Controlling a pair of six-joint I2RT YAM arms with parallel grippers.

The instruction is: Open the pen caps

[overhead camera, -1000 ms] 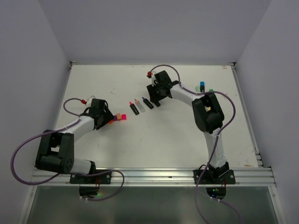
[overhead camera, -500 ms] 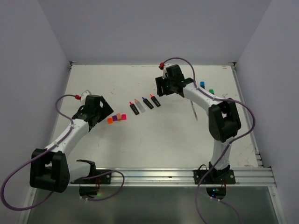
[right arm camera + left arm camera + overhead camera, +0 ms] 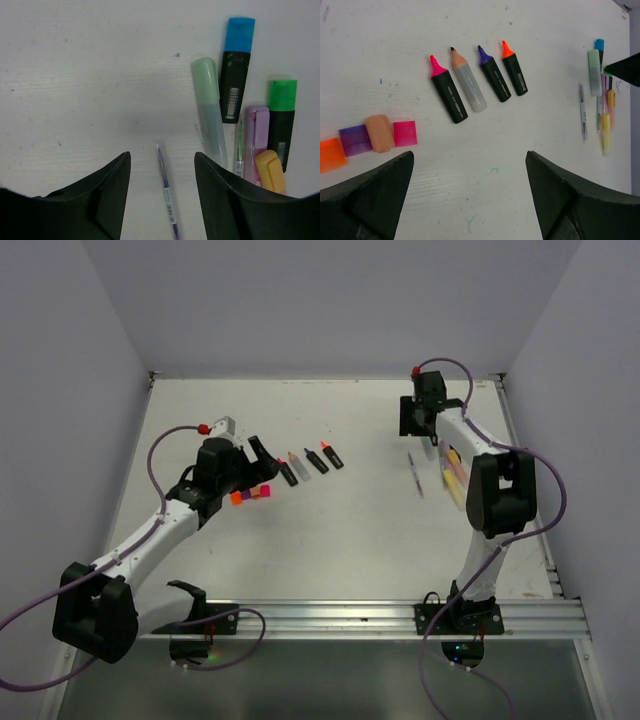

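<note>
Top view: the left gripper (image 3: pixel 255 455) hangs spread over the four loose caps (image 3: pixel 250 494), just beside a row of four uncapped highlighters (image 3: pixel 310 462). The right gripper (image 3: pixel 418 425) is way over at the far right, by the capped bunch (image 3: pixel 452 468). The arms are well apart, so I reckon a one-handed tug would just drag the whole pen along.

Left wrist: jaws wide, nothing between them. The pink cap (image 3: pixel 405 133), peach cap (image 3: pixel 380 133), purple cap (image 3: pixel 355 140) and orange cap (image 3: pixel 330 155) touch in a line, and a low sweep could scatter them.

Right wrist: jaws spread and empty here too. The blue cap (image 3: pixel 238 34), green cap (image 3: pixel 283 94), lilac cap (image 3: pixel 256 127) and yellow cap (image 3: pixel 271 171) sit on pens packed side by side, with a pale green highlighter (image 3: pixel 209 107) alongside. Closing in there could pinch two at once, or snag the thin pen (image 3: pixel 166 187) lying right between the jaws.
</note>
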